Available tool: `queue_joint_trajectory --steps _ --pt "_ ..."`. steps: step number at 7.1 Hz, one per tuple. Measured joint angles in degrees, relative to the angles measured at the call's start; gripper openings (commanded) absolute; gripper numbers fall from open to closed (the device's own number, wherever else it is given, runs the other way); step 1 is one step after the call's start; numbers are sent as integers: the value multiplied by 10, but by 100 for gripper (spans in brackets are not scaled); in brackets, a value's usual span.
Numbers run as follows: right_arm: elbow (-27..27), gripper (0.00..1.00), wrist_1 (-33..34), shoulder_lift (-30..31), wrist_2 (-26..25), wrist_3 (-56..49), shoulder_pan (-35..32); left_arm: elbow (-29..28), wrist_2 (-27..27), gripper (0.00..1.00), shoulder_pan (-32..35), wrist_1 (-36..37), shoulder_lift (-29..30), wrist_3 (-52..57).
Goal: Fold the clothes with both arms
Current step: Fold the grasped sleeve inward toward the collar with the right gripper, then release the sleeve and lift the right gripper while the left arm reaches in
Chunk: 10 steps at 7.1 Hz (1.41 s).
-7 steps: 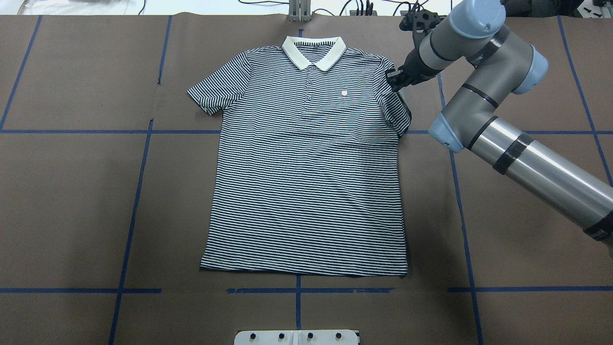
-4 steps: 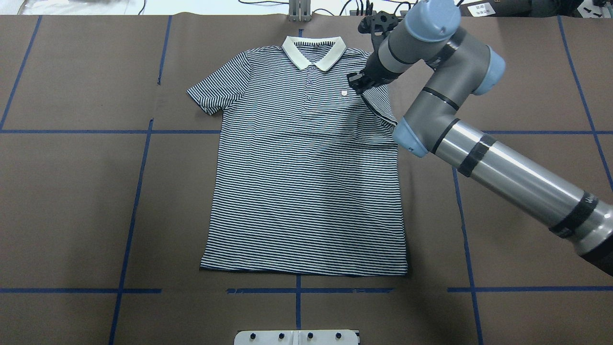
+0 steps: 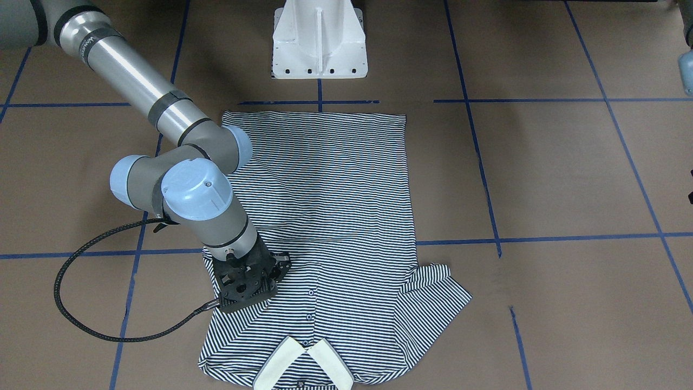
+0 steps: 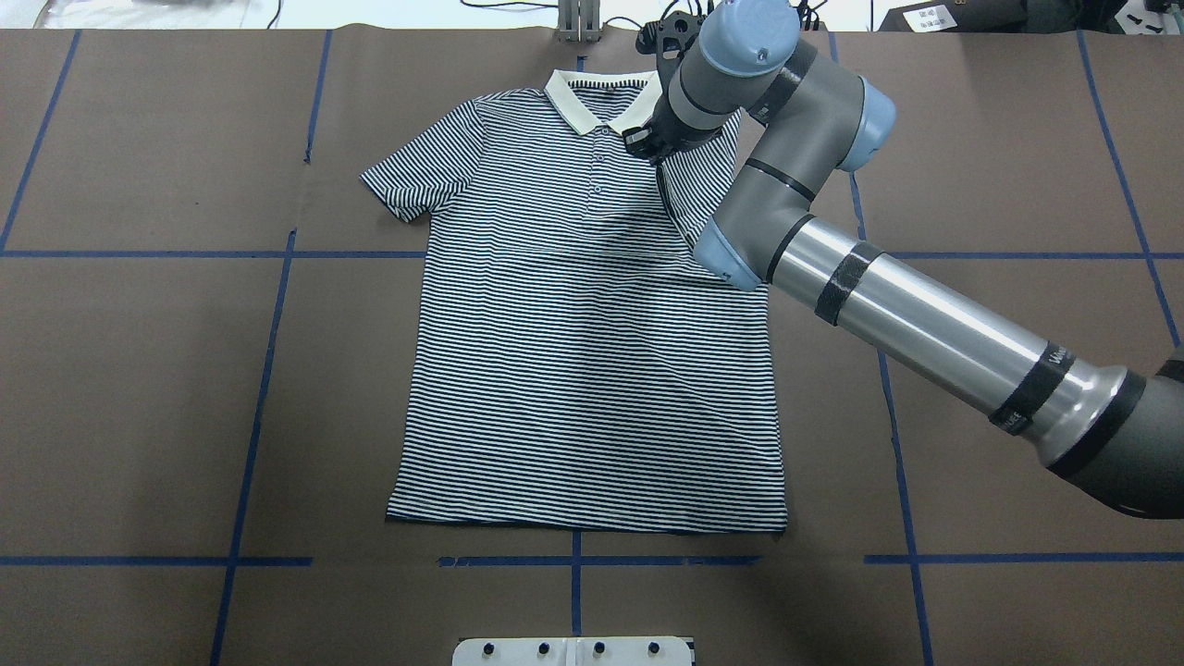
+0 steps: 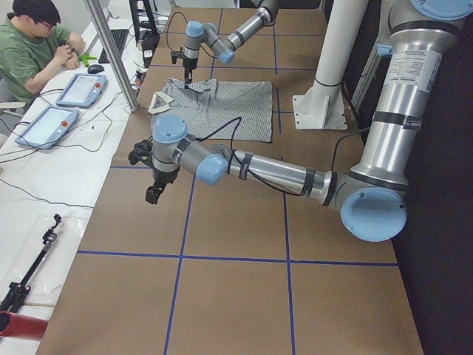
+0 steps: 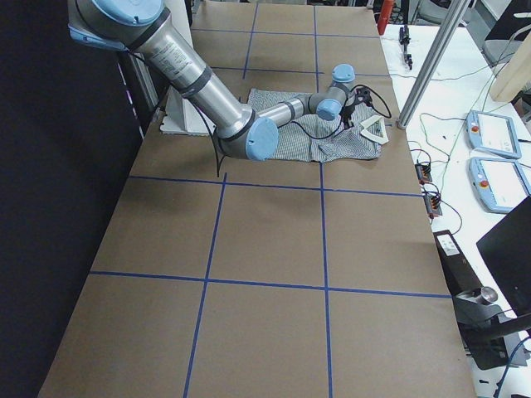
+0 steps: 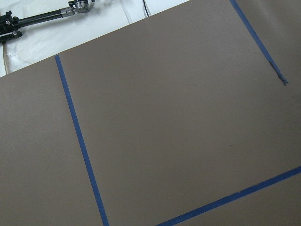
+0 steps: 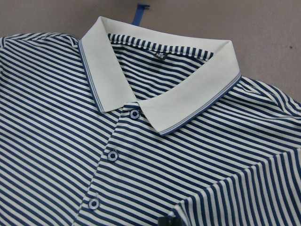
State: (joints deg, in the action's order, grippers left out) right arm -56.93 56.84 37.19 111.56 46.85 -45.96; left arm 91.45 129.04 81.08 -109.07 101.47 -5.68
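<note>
While the brown tabletop (image 4: pixel 139 370) carries the striped polo shirt (image 4: pixel 573 370) flat and front up, the right arm (image 4: pixel 925 324) reaches over its chest, the right end effector (image 4: pixel 650 148) clenched on the sleeve (image 4: pixel 705 185) folded inward, just beside the white collar (image 4: pixel 566 97). The left end effector (image 5: pixel 152 194) hangs well apart; its grip cannot be told.

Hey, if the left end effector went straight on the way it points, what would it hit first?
The left end effector points down. Its wrist view shows mostly the bare brown table and blue tape, so it would likely meet the table first.
</note>
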Motion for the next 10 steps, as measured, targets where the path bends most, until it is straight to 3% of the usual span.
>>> queue_joint_trajectory --steps 2,4,5,7,8,10 --pt "1 100 0 -1 -3 18 -1 -3 -3 100 -18 -20 19 -68" --pt "-22 100 23 9 25 58 -12 -29 -45 100 -103 -74 68 -252" --pt "-67 100 86 26 55 66 -24 -45 -88 100 -156 -86 100 -350" --pt "-218 100 248 93 108 56 -57 -81 -183 100 -246 -91 160 -507" --pt "-273 100 282 132 133 33 -76 -117 -224 99 -277 -92 194 -554" --pt "-306 100 294 173 162 -7 -102 -183 -283 98 -320 -93 243 -606"
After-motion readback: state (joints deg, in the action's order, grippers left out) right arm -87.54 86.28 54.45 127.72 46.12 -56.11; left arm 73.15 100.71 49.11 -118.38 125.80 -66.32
